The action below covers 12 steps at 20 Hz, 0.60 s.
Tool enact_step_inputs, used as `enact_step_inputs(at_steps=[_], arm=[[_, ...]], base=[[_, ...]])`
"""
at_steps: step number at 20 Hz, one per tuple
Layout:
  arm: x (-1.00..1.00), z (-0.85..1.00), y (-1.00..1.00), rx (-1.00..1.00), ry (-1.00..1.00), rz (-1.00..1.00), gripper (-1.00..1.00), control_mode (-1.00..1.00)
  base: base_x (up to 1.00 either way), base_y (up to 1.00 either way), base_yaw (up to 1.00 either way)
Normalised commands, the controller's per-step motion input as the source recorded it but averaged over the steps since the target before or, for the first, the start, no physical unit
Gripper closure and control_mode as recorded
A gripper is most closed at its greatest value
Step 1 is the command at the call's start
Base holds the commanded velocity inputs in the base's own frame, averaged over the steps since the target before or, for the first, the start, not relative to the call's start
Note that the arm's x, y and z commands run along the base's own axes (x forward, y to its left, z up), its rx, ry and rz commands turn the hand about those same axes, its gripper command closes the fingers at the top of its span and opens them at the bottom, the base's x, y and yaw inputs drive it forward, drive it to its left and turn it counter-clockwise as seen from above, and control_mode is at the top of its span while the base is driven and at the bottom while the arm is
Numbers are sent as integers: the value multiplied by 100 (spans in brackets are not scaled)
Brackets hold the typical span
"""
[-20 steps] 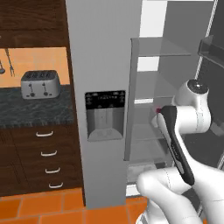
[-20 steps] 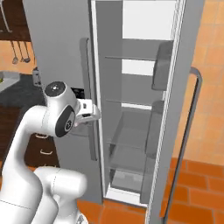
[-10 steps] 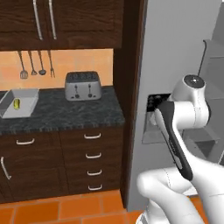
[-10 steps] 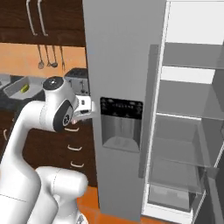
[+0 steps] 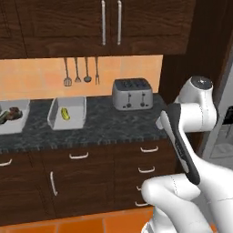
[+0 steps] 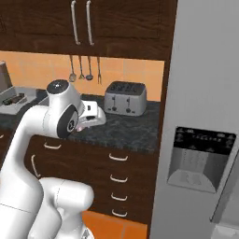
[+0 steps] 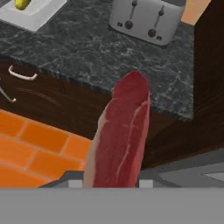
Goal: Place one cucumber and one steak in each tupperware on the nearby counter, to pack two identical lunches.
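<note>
Base swung from fridge to counter (image 5: pixel 113 125); steak (image 7: pixel 120 135) lengthwise along pincer (image 7: pixel 107 184).

Red-pink marbled steak (image 7: pixel 120 135); black-grey speckled counter (image 7: pixel 100 52); silver toaster (image 7: pixel 146 17).

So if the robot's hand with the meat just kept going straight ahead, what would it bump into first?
Probably the counter edge, near the toaster. The gripper, shut on the steak, points there, though depth is hard to judge.

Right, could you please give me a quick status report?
Gripper shut on steak. Nearer tupperware holds one cucumber. Toaster beside it.
</note>
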Motion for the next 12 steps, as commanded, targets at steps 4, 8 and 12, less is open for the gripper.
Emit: enact_step_inputs(at_steps=[4,8,12], arm=[[0,0,0,0,0,0,100,100],[0,0,0,0,0,0,100,100],[0,0,0,0,0,0,100,100]], base=[[65,100,0],[94,100,0],[100,100,0]])
